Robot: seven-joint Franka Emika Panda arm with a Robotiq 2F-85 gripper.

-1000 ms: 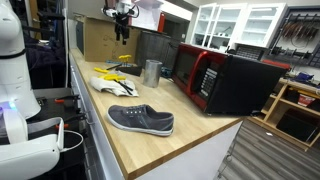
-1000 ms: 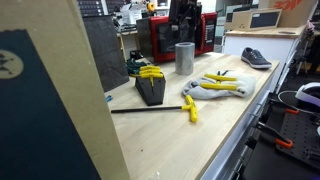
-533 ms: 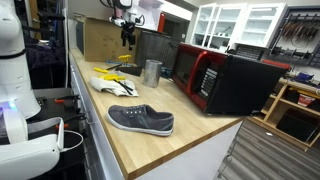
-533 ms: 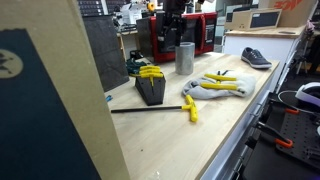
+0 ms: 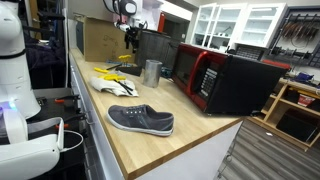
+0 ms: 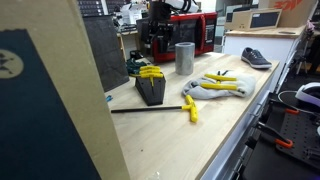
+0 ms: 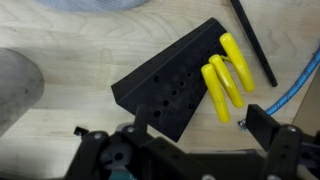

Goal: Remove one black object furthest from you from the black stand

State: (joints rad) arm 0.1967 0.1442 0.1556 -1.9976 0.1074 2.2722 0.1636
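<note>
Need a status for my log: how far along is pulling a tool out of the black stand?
Done: nothing looks removed; the yellow-handled tools sit in the black stand. In hand: the gripper hangs open and empty above the stand. Left: descend, grip one, lift it out.

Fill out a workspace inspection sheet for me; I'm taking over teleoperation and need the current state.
Surface: wooden counter, partly covered.
Job's things: black stand on the counter, yellow-handled tools slotted in it; black rod lying flat beside it; any black pieces in the holes cannot be made out.
Clutter: loose yellow-handled tool, gloves, metal cup, shoe.
Grippers: gripper open, above the stand, holding nothing.
Cables: blue cable near the stand in the wrist view.
Surroundings: red microwave, cardboard box, white cabinets.
</note>
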